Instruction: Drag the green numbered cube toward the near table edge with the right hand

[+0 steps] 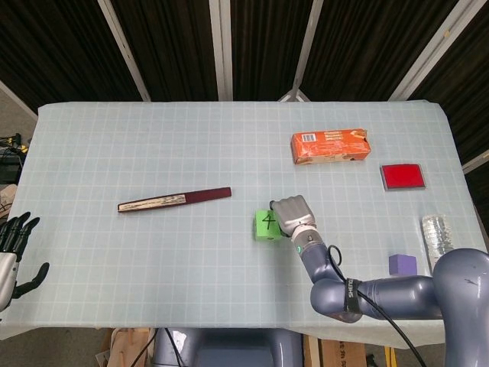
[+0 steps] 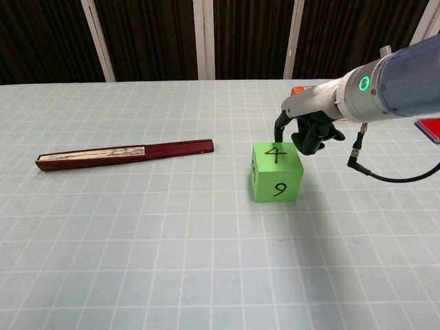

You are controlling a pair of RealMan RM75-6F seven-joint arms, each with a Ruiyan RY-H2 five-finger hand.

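The green cube [image 1: 265, 225] carries a handwritten 4 on top and a 9 on its near face [image 2: 276, 172], and it stands on the gridded table right of centre. My right hand [image 1: 291, 215] sits against the cube's far right top edge. Its dark fingers [image 2: 307, 132] are curled down behind the cube and hold nothing. In the chest view the fingertips seem to touch the cube's back edge. My left hand [image 1: 11, 252] hangs off the table's near left corner with its fingers spread and nothing in them.
A closed dark red fan [image 1: 174, 199] [image 2: 124, 154] lies left of the cube. Behind the hand is an orange box [image 1: 330, 145]. A red flat pad [image 1: 402, 176], a plastic bottle [image 1: 437, 237] and a purple block [image 1: 402, 264] are at the right.
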